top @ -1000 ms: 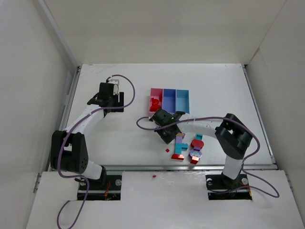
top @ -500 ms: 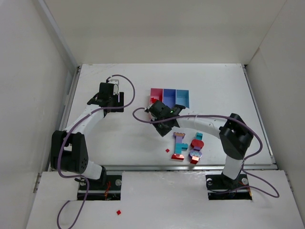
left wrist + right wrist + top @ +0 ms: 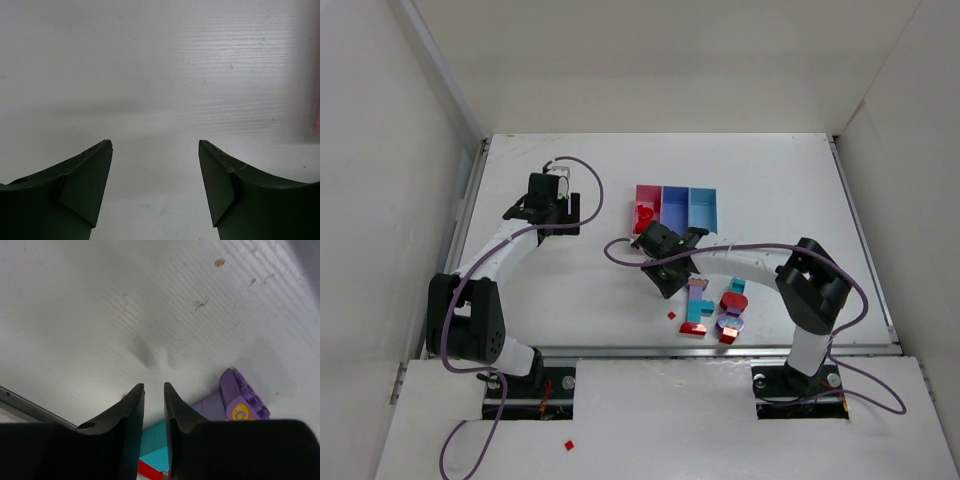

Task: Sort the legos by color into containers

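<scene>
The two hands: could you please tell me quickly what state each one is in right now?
Left hand: open, holding nothing.
Right hand: closed to a narrow slit, nothing seen in it.

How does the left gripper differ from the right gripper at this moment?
The left gripper stands wide open; the right gripper is nearly shut, with only a thin slit between its fingers. The left gripper faces only plain table; the right gripper has a purple brick and a teal brick close beside it. Both hold nothing.
</scene>
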### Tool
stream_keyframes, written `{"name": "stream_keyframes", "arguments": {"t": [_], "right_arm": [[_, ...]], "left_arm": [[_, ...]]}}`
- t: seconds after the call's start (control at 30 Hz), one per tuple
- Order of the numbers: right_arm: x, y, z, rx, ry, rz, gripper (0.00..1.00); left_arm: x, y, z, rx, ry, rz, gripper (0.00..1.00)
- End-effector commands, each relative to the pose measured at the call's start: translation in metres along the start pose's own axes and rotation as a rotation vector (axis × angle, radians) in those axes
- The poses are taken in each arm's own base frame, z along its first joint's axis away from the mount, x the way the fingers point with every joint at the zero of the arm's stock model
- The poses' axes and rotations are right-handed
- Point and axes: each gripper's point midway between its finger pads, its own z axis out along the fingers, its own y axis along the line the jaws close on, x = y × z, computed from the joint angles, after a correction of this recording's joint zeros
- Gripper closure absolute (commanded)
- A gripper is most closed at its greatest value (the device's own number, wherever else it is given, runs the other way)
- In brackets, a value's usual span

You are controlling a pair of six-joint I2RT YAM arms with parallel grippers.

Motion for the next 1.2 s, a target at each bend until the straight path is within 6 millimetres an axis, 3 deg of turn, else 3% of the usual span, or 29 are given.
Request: {"name": "stream_keyframes", "arguments": {"t": [0.0,0.17,0.37,0.73,1.0,1.17], "right_arm": [[-0.005,0.006,-0.009,-0.030,-0.038,0.023,0.72],[-0.009,0.008,-0.008,-0.034,-0.056,0.041,0.71],[0.001,0.007,-0.002,-0.029,-0.033,0.060,0.66],[0.009,0.007,0.000,-0.036,-0.020,0.059,0.38],[0.013,0.008,0.001,-0.044,-0.009,0.068,0.34],[0.015,0.008,0.000,-0.044,-0.009,0.077,0.24]], "left_arm": [[-0.003,-0.001,0.000,0.005,-0.023,0.008,0.33],[-0.005,-0.003,0.000,0.015,-0.031,0.007,0.33],[-0.007,-0.003,-0.002,0.015,-0.040,0.006,0.33],[-0.005,-0.003,-0.003,0.015,-0.040,0.006,0.33],[-0.007,-0.004,-0.006,0.025,-0.049,0.006,0.33],[-0.003,-0.004,-0.005,0.025,-0.039,0.007,0.33]]}}
